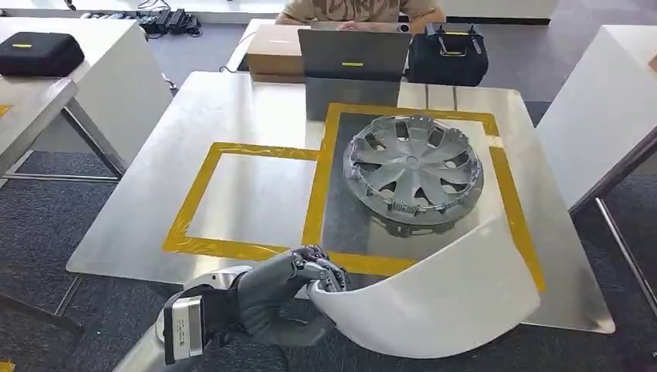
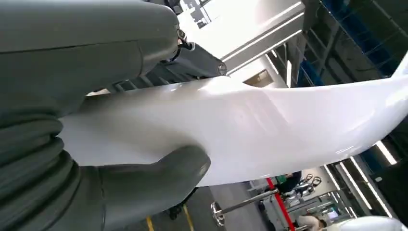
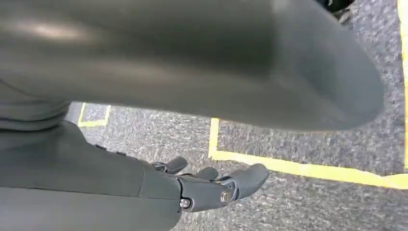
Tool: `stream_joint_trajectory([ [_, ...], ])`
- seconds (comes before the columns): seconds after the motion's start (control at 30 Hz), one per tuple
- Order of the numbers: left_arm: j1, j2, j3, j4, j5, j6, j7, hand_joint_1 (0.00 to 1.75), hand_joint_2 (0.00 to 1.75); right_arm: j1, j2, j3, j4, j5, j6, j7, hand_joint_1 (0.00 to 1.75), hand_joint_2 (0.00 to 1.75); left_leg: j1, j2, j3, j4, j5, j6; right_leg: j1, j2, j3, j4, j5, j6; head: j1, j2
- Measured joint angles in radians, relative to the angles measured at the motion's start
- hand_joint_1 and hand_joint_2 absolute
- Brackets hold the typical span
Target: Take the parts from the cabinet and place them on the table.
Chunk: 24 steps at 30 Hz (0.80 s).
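Left hand (image 1: 290,291) grips white curved panel (image 1: 442,306) edge.

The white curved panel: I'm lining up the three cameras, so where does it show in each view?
Head view: white curved panel low and right of centre, over the table's near edge.
Left wrist view: a broad band across the picture.
Right wrist view: not in it.
Shared landmark: the left hand gripping the panel's end.
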Motion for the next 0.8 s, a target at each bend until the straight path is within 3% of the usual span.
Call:
stream_joint_trajectory([
  [0.07,-0.002,0.000,-0.001,0.000,0.000,-0.002,0.000,1.75,1.75,0.000,0.005,0.000,0.000,-0.002,0.000,-0.006,0.00,0.00,0.000,0.001,0.055,-0.167,0.121,0.004,0.000,0.001,0.028,0.000,-0.020,0.005,-0.003,0.000],
  [0.1,-0.003,0.001,-0.001,0.001,0.000,-0.004,0.000,1.75,1.75,0.000,0.008,0.000,0.000,-0.002,0.000,-0.008,0.00,0.00,0.000,0.004,0.069,-0.236,0.176,0.007,0.000,0.000,0.030,0.000,-0.029,0.009,-0.004,0.000],
  [0.13,-0.003,0.003,-0.002,0.002,0.000,-0.006,0.000,1.75,1.75,-0.002,0.008,0.000,0.000,-0.002,0.000,-0.009,0.00,0.00,-0.007,0.004,0.067,-0.236,0.132,0.017,0.004,0.004,0.037,0.003,-0.035,0.016,-0.003,0.000],
  [0.2,-0.003,0.005,-0.002,0.003,0.000,-0.008,0.000,1.75,1.75,-0.001,0.008,0.000,0.000,-0.002,0.000,-0.010,0.00,0.00,-0.007,0.002,0.074,-0.238,0.147,0.035,0.003,0.001,0.044,0.007,-0.039,0.031,-0.004,0.000],
  [0.27,-0.004,0.005,-0.002,0.003,0.000,-0.008,0.000,1.75,1.75,-0.003,0.010,0.000,0.000,-0.003,0.000,-0.013,0.00,0.00,-0.003,0.000,0.094,-0.240,0.143,0.048,0.002,0.000,0.048,0.015,-0.044,0.038,-0.004,0.000],
  [0.3,-0.006,0.006,-0.002,0.003,-0.001,-0.009,0.000,1.75,1.75,-0.005,0.011,0.000,0.000,-0.004,0.000,-0.014,0.00,0.00,-0.002,0.001,0.103,-0.244,0.139,0.053,0.000,0.001,0.035,0.050,-0.043,0.042,-0.001,0.000],
  [0.33,-0.008,0.005,-0.002,0.003,-0.001,-0.010,0.000,1.75,1.75,-0.008,0.013,0.000,0.000,-0.004,0.000,-0.014,0.00,0.00,-0.002,0.002,0.107,-0.245,0.135,0.059,-0.001,0.001,-0.003,0.113,-0.055,0.045,0.002,0.000],
  [0.4,-0.008,0.005,-0.002,0.004,-0.004,-0.010,0.007,1.75,1.75,-0.007,0.013,0.000,0.000,-0.005,-0.002,-0.013,0.00,0.00,-0.003,0.002,0.112,-0.245,0.124,0.063,-0.001,0.001,-0.105,0.258,-0.119,0.054,0.005,0.000],
  [0.43,-0.007,0.006,-0.002,0.005,-0.005,-0.010,0.007,1.75,1.75,-0.004,0.013,-0.001,0.000,-0.005,-0.002,-0.013,0.00,0.00,-0.003,0.000,0.116,-0.245,0.119,0.063,-0.001,0.001,-0.147,0.304,-0.145,0.056,0.006,0.000],
  [0.47,-0.006,0.006,-0.002,0.006,-0.005,-0.011,0.007,1.75,1.75,-0.002,0.014,-0.001,0.000,-0.005,-0.003,-0.013,0.00,0.00,-0.003,-0.002,0.122,-0.245,0.114,0.063,-0.001,0.001,-0.168,0.310,-0.141,0.057,0.007,0.000],
  [0.5,-0.006,0.006,-0.002,0.006,-0.006,-0.010,0.007,1.75,1.75,-0.001,0.014,-0.001,0.000,-0.005,-0.003,-0.013,0.00,0.00,-0.003,-0.002,0.130,-0.244,0.109,0.061,-0.001,0.001,-0.168,0.278,-0.110,0.057,0.008,0.000],
  [0.6,-0.007,0.005,-0.002,0.006,-0.019,-0.010,0.013,1.75,1.75,-0.001,0.014,-0.001,0.000,-0.005,-0.003,-0.012,0.00,0.00,-0.003,-0.003,0.159,-0.245,0.087,0.051,0.000,0.000,-0.086,0.027,0.075,0.042,0.010,0.000],
  [0.63,-0.007,0.006,-0.003,0.007,-0.026,-0.008,0.016,1.75,1.75,-0.002,0.015,-0.002,0.000,-0.005,-0.004,-0.011,0.00,0.00,-0.006,-0.003,0.165,-0.242,0.082,0.045,0.006,-0.001,-0.089,0.022,0.036,0.037,0.010,0.000],
  [0.67,-0.007,0.006,-0.003,0.007,-0.038,-0.001,0.019,1.75,1.75,-0.002,0.016,-0.002,0.000,-0.005,-0.004,-0.010,0.00,0.00,-0.006,-0.004,0.161,-0.245,0.079,0.038,0.010,-0.001,-0.089,0.023,0.014,0.031,0.011,0.000],
  [0.7,-0.006,0.006,-0.003,0.005,-0.065,0.013,0.019,1.75,1.75,0.001,0.018,-0.002,0.000,-0.005,-0.005,-0.006,0.00,0.00,-0.007,-0.004,0.165,-0.245,0.079,0.032,0.011,0.000,-0.084,0.009,0.048,0.024,0.012,0.000],
  [0.73,-0.004,0.009,-0.003,0.004,-0.092,0.028,0.018,1.75,1.75,0.005,0.019,-0.002,0.000,-0.005,-0.006,-0.004,0.00,0.00,-0.008,-0.004,0.160,-0.236,0.082,0.029,0.005,-0.001,-0.072,0.009,0.066,0.022,0.011,0.000],
  [0.77,-0.007,0.014,-0.002,0.003,-0.123,0.046,0.016,1.75,1.75,0.004,0.023,-0.002,0.000,-0.006,-0.007,-0.003,0.00,0.00,-0.009,-0.001,0.173,-0.248,0.068,0.061,0.006,0.000,-0.071,0.010,0.064,0.029,0.007,0.000],
  [0.8,-0.008,0.017,-0.002,0.001,-0.149,0.059,0.015,1.75,1.75,0.002,0.024,-0.002,0.000,-0.006,-0.008,-0.002,0.00,0.00,-0.009,-0.001,0.175,-0.248,0.069,0.059,0.008,0.002,-0.071,0.011,0.062,0.024,0.006,0.000],
])
